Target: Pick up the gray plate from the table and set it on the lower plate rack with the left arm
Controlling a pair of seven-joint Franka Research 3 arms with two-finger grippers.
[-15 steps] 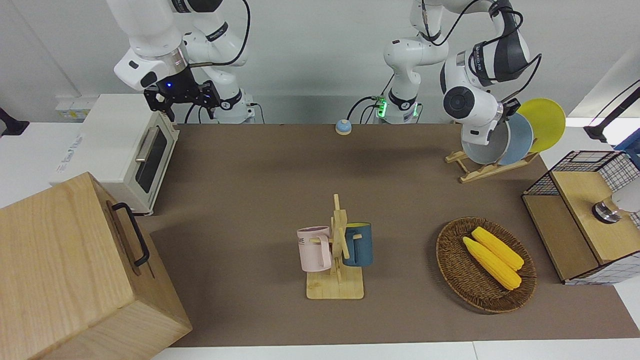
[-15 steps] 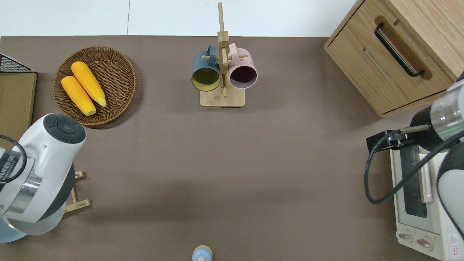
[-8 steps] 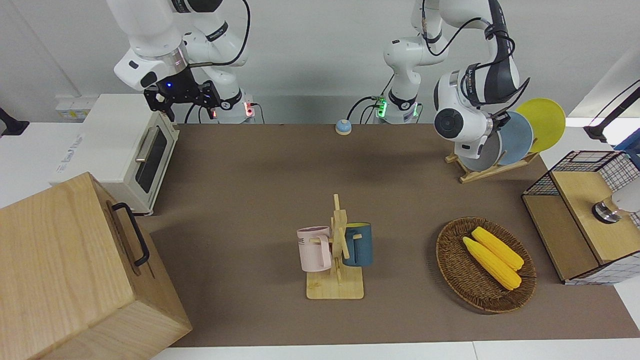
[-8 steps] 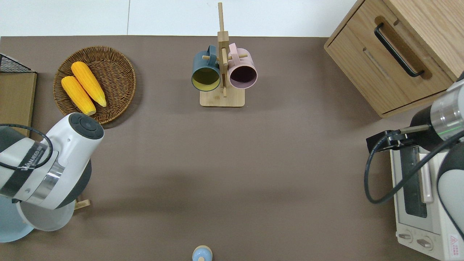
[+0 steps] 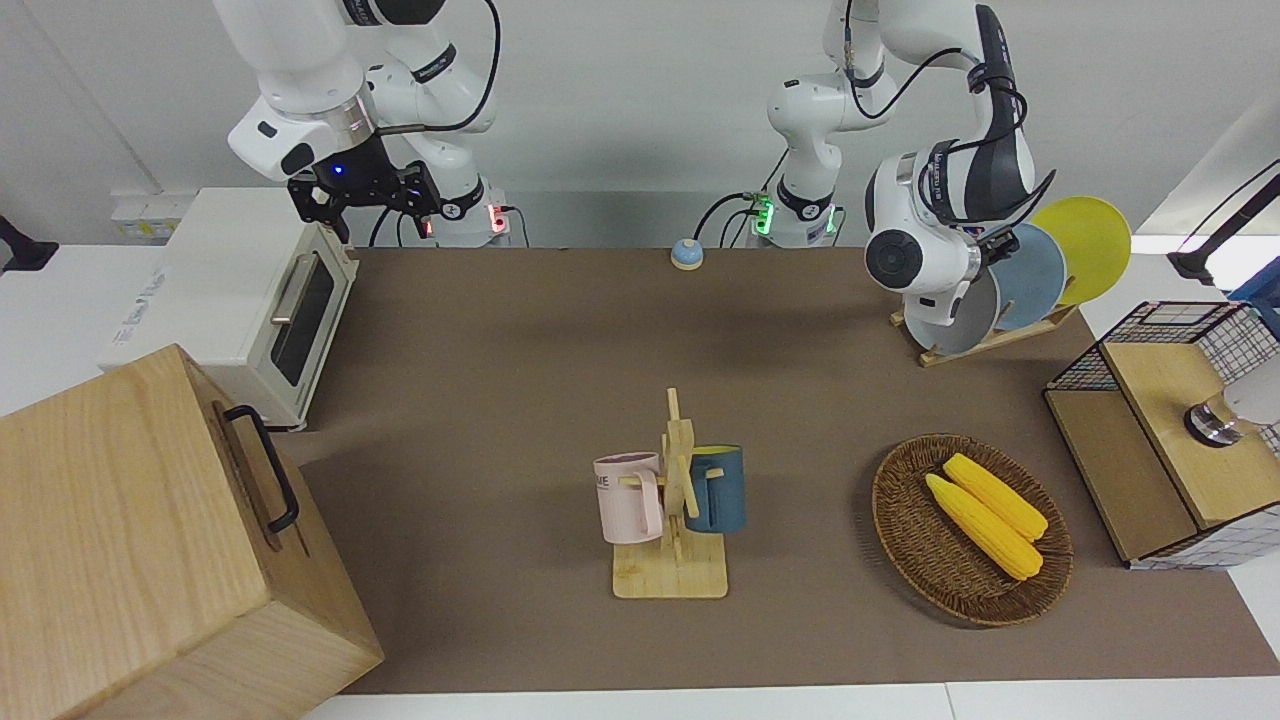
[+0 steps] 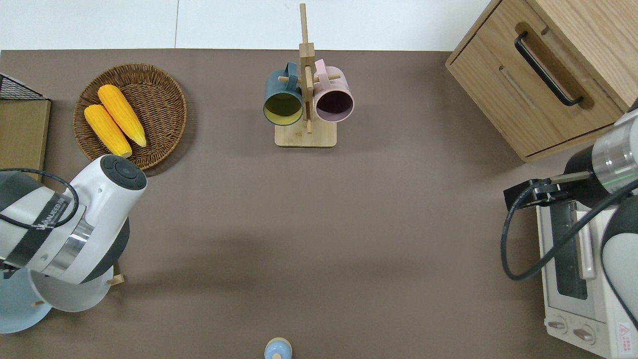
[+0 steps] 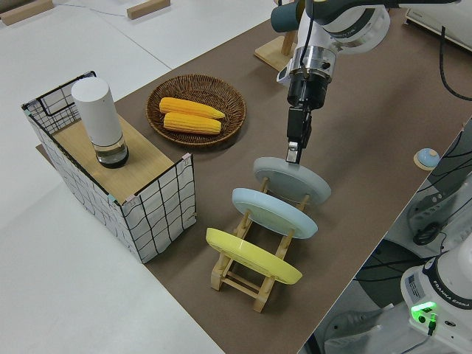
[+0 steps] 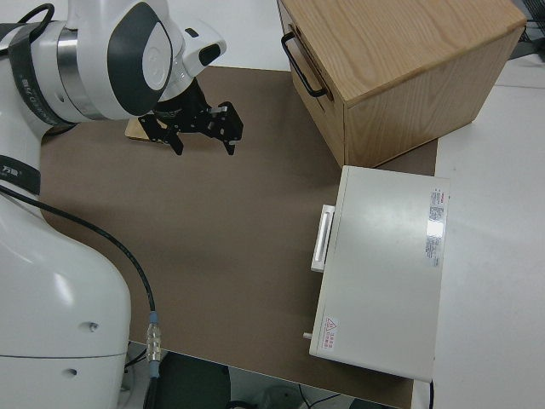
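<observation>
Round pale gray plate point(image 7: 292, 180): seated in the light-wood peg rack point(image 7: 251, 271), slot farthest from the robots.
Left end effector point(image 7: 293, 153): opening at its rim.
Left to do: retreat.
Right arm: parked.

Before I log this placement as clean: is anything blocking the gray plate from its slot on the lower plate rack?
Nothing visible. The gray plate already stands in the lower plate rack, beside the blue plate, with the left end effector at its rim.

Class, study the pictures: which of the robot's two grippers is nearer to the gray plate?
Left. The left gripper is at the rim of the gray plate, which stands in the plate rack. The right gripper is parked at the table's opposite end.
</observation>
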